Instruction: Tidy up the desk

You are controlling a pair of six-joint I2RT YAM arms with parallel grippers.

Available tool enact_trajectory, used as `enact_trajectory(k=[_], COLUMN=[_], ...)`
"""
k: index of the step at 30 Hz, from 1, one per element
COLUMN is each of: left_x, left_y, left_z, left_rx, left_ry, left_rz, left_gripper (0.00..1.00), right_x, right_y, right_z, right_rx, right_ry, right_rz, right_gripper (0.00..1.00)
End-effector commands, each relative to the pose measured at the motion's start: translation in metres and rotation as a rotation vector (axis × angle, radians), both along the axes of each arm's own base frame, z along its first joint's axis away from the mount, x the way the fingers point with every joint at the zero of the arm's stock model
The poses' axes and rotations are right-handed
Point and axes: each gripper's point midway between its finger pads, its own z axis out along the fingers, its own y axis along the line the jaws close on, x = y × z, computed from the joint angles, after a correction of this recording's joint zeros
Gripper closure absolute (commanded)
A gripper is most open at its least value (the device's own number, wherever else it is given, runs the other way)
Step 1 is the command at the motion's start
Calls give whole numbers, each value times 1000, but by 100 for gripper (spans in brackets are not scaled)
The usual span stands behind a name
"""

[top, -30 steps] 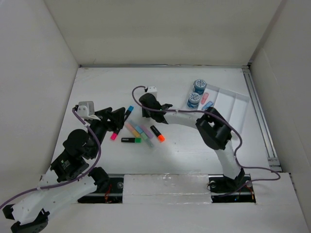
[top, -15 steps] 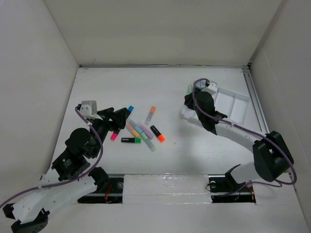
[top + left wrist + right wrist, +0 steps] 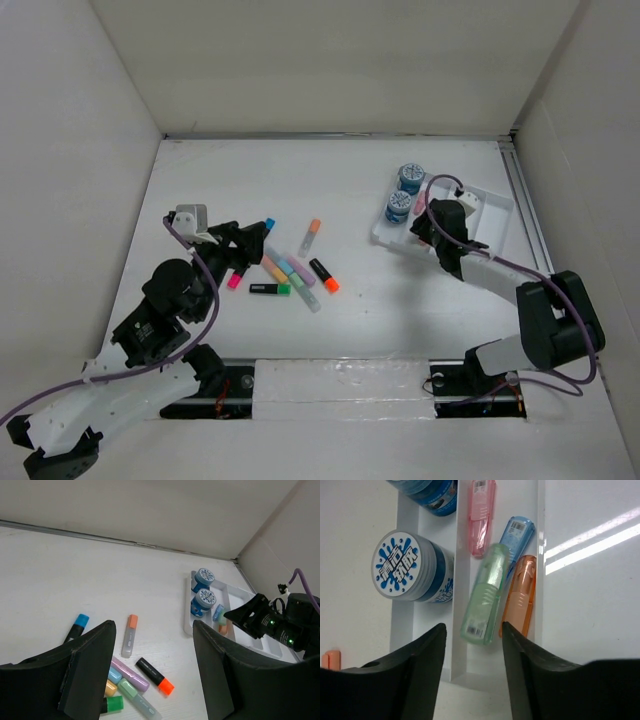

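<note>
Nearest us, the left gripper [image 3: 154, 672] hangs part open w/ nothing in it over the loose highlighters [image 3: 290, 270] in the middle of the desk [image 3: 250, 180], prob. lined up for a pick. Further back on the right, the right gripper [image 3: 472, 680] is also spread & empty above the white tray [image 3: 493, 222]. Its narrow slot holds a pink marker [image 3: 481, 515], blue marker [image 3: 519, 532] & orange marker [image 3: 520, 592]. A green marker [image 3: 485, 597] is slanted against the last two; crowding, we reckon. The end slot has two blue tubs [image 3: 412, 572].

The flat matte white desk [image 3: 360, 185] lies between white walls.
</note>
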Motion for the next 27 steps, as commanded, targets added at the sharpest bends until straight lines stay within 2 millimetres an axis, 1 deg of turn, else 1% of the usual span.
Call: enact_trajectory(k=[1, 2, 4, 5, 7, 8, 9, 10, 11, 12, 13, 14, 15, 16, 17, 18, 19, 20, 21, 22, 23, 24, 25, 26, 27], left_x=[2, 2, 2, 2, 2, 2, 2, 2, 2, 2, 2, 2, 2, 3, 3, 3, 4, 4, 4, 4, 4, 4, 3, 3, 3], left_y=[-1, -1, 0, 0, 1, 1, 1, 1, 1, 2, 3, 3, 4, 4, 5, 4, 5, 5, 4, 4, 4, 3, 4, 3, 3], left_z=[11, 10, 11, 11, 12, 12, 12, 12, 12, 13, 12, 12, 12, 12, 12, 12, 11, 9, 10, 10, 10, 10, 11, 11, 10], left_rx=[-32, -30, -32, -34, -35, -35, -37, -35, -38, -39, -38, -38, -41, -40, -43, -40, -40, -34, -37, -36, -38, -36, -38, -38, -36], left_ry=[-28, -27, -29, -31, -32, -32, -33, -32, -34, -35, -34, -32, -33, -32, -32, -30, -26, -21, -22, -23, -23, -25, -28, -27, -26], left_rz=[5, 7, 10, 10, 10, 10, 10, 10, 12, 15, 21, 22, 27, 30, 31, 31, 37, 39, 37, 36, 33, 30, 30, 28, 28], left_gripper=[41, 41, 41, 41, 41, 41, 42, 44, 46, 49, 54, 57, 66, 66, 68, 69, 70, 70, 69, 69, 68, 65, 63, 61, 59], right_x=[14, 14, 14, 12, 6, 2, -2, -4, -17, -23, -25, -32, -51, -51, -47, -53, -52, -46, -41, -43, -33, -28, -26, -24, -15], right_y=[-2, -3, -3, 4, 21, 47, 62, 80, 115, 134, 156, 172, 212, 213, 224, 240, 247, 257, 261, 267, 278, 280, 286, 284, 291], right_z=[21, 26, 34, 44, 51, 59, 62, 68, 67, 56, 65, 59, 38, 37, 44, 39, 19, 25, 19, -1, 10, 7, 5, -16, -8], right_rx=[15, 12, 5, 8, -6, 13, 9, 18, 29, 16, 21, 8, -31, -32, -46, -58, -88, -98, -119, -156, -160, -185, -201, -262, -268], right_ry=[-49, -61, -79, -107, -134, -166, -178, -187, -180, -152, -162, -141, -90, -89, -103, -94, -53, -56, -42, 0, -25, -19, -12, 34, 25], right_rz=[-16, -18, -11, 14, 88, 176, 232, 283, 392, 455, 505, 537, 608, 609, 600, 627, 632, 625, 626, 638, 624, 614, 607, 583, 573], right_gripper=[44, 37, 33, 33, 33, 43, 58, 72, 92, 98, 100, 100, 94, 94, 74, 64, 55, 40, 37, 32, 30, 30, 29, 27, 26])
